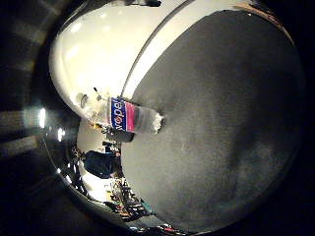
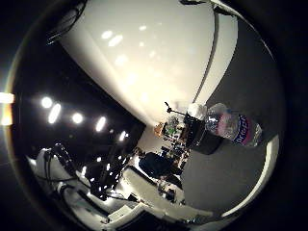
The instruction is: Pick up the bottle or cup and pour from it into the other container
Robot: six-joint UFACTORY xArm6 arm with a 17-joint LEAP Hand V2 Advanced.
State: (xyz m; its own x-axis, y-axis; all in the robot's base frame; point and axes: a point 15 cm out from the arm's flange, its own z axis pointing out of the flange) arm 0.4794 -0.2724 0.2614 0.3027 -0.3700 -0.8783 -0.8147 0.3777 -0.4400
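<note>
the task looks barely begun: the clear bottle [image 1: 129,116] with its blue and pink label stands on the dark grey surface [image 1: 221,123] near its edge, well apart from the palm and not yet grasped, and a dark cup [image 2: 208,140] stands just beside it with nothing poured, as far as i can judge. none of the hand shows, so i cannot tell its state, and the cup's inside is hidden.

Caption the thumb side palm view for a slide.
Clear plastic bottle standing on the dark table beside a dark container.
</note>
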